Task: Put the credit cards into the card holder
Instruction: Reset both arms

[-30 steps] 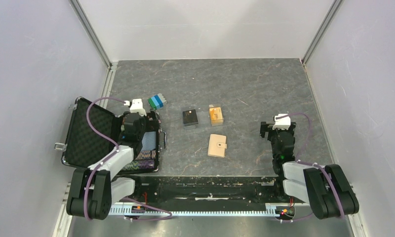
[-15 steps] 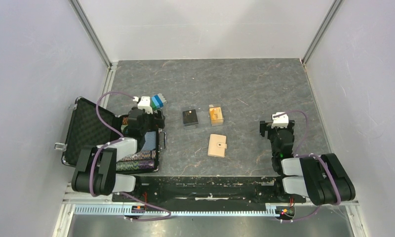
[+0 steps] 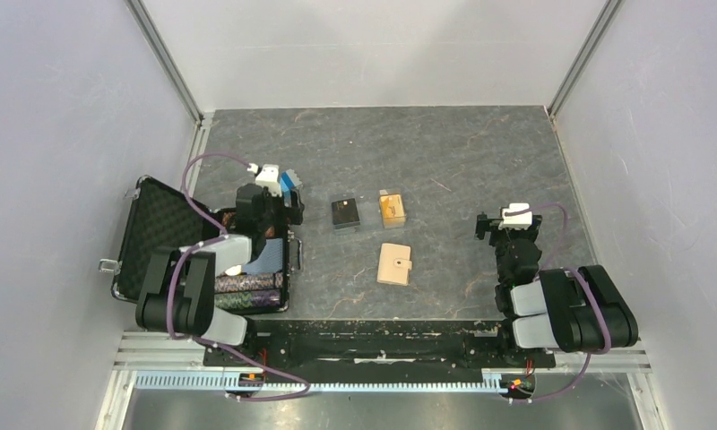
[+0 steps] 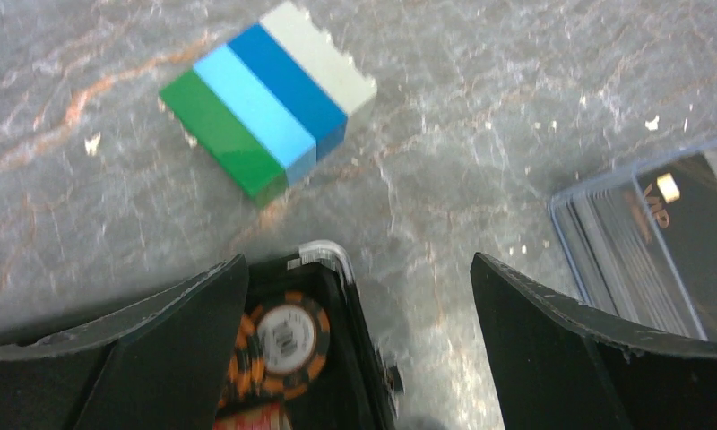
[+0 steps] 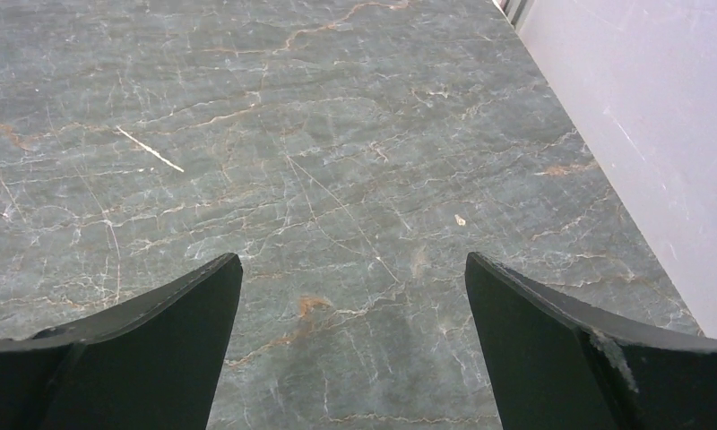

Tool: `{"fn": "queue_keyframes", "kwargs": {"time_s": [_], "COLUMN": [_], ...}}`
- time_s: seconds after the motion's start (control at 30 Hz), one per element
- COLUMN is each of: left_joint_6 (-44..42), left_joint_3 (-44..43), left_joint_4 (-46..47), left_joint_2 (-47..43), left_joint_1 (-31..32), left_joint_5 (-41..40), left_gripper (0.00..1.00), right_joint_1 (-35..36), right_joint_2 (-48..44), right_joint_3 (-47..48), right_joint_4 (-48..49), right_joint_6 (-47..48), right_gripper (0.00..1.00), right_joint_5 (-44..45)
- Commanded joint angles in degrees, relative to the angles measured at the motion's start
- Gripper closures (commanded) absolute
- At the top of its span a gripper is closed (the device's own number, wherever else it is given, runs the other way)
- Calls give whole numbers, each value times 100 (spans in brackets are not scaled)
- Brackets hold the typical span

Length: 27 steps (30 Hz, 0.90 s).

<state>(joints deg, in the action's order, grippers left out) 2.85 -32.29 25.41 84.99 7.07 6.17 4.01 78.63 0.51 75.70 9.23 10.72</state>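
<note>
We see the tan wallet (image 3: 394,264) lying shut and flat on the table (image 5: 337,134), between the two arms and just in front of a small orange box (image 3: 392,209) and a small black box (image 3: 344,213). There are cards in the small black box. Our left claw (image 4: 357,269) hangs spread wide over the far corner of the open black case (image 3: 158,242), with a poker chip (image 4: 283,345) below it and a striped block of bricks (image 4: 270,94) just beyond. Our right claw (image 5: 351,262) is spread too, over bare table, well right of the wallet and holding nothing
</note>
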Motion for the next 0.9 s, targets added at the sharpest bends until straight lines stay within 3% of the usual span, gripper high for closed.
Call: {"fn": "queue_keyframes", "kwargs": {"time_s": [0.0,0.13,0.23,0.3,0.37,0.5,0.57,0.87], "left_joint_6": [-268,-172,-632,-692,-423,-454,-533,-504], "left_joint_3": [617,691,711,962,1088,1911,1712,1803], "left_joint_4": [754,860,953,1632,1901,4043,3405,3662], "left_joint_2": [-666,-641,-642,-727,-589,8,-126,-95], "left_joint_1": [-39,-39,-48,-110,-540,-781,-875,-786], "left_joint_5": [-219,-408,-437,-758,-196,673,812,477], "left_gripper": [0,0,0,0,0,0,0,0], "right_joint_1": [-15,-13,-17,-16,-18,-12,-10,-8], "right_joint_2": [13,7,8,6,11,8,3,16], "right_joint_3": [-566,-575,-573,-570,-564,-556,-557,-553], "right_joint_4": [577,571,574,569,564,551,542,545], "right_joint_6": [2,-1,0,-1,4,8,8,8], "right_gripper": [2,2,2,2,2,2,2,2], "right_joint_5": [133,127,129,124,124,124,128,129]}}
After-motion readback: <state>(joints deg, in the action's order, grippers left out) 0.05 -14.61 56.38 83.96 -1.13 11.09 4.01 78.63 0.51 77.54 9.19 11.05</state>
